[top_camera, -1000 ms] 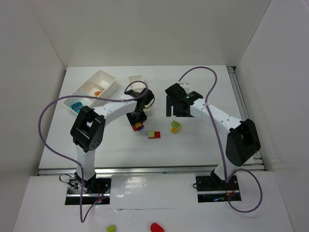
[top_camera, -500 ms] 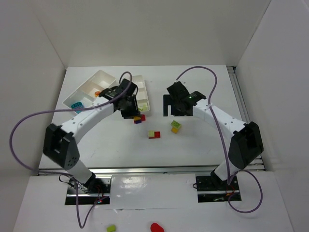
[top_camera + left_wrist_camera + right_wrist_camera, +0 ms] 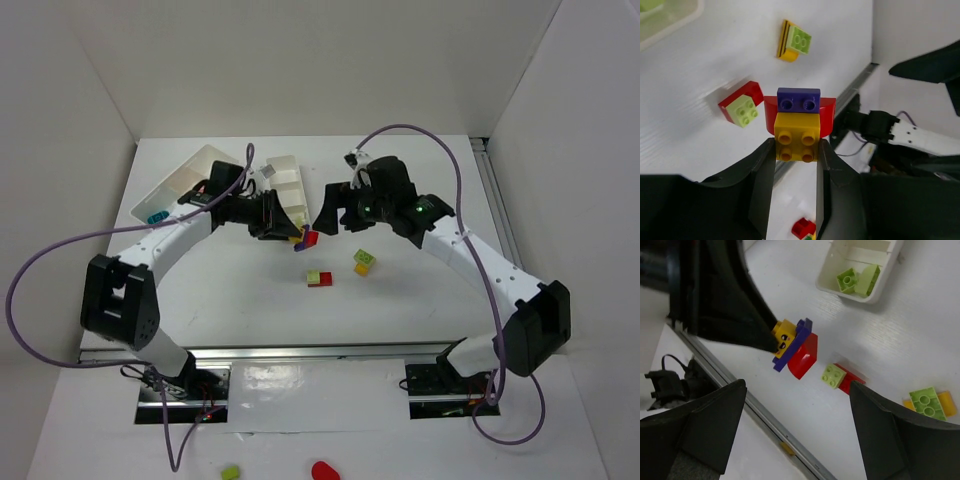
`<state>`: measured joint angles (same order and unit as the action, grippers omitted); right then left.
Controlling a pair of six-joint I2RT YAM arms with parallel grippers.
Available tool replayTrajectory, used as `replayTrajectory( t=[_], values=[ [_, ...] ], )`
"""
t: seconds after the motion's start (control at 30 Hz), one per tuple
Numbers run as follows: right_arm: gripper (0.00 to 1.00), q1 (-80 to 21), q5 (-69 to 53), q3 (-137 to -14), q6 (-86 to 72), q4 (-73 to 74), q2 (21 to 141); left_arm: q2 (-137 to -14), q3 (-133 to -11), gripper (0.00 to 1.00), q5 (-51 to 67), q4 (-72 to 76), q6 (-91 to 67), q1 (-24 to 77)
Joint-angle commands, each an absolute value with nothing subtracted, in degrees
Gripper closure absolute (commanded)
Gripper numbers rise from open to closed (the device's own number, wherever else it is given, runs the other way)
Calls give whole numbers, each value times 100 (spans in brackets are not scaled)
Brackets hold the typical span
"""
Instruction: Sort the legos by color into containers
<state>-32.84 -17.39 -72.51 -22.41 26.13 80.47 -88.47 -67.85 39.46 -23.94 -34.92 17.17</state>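
My left gripper point(image 3: 288, 228) point(image 3: 796, 150) is shut on a clump of legos point(image 3: 304, 238): a yellow brick point(image 3: 796, 142) between the fingers, a purple brick point(image 3: 798, 100) and a red curved piece point(image 3: 828, 114) beyond it, held above the table. My right gripper point(image 3: 330, 213) point(image 3: 797, 386) is open and empty, just right of the clump point(image 3: 792, 342). A green-on-red pair point(image 3: 319, 278) point(image 3: 840, 377) and a green-on-yellow pair point(image 3: 364, 262) point(image 3: 927, 402) lie on the table. The narrow tray point(image 3: 285, 175) point(image 3: 840, 290) holds green bricks point(image 3: 847, 279). The wider tray point(image 3: 185, 172) holds a cyan brick point(image 3: 157, 215).
A metal rail point(image 3: 320, 350) runs along the table's front edge. A red piece point(image 3: 325, 469) and a green piece point(image 3: 231, 472) lie on the shelf in front of the arm bases. White walls close in the back and both sides.
My left gripper has lifted the clump off the table and carried it up and to the right. My right gripper has swung left toward it, and its jaws now face the clump.
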Motion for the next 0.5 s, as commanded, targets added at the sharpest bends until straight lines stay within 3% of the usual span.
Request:
replayTrajectory(
  t=[0.0,0.2,0.37,0.47],
  values=[
    [10,-3252,-2215,-7146,-1592,2276,7594,-9289,-7222,100,5614,-1652,-3665,1389],
    [7,-3252,-1802,-6620,-337,2120,7147,-9913,-7944,100,6625,-2547,-3525,985],
    [7,-3313,-1504,-4909,290,-55,6119,-10195,-7946,100,6688,-2900,-3147,861],
    [7,-3313,-1616,-4842,746,-273,6108,-10195,-7832,100,6750,-3102,-2980,800]
  ],
)
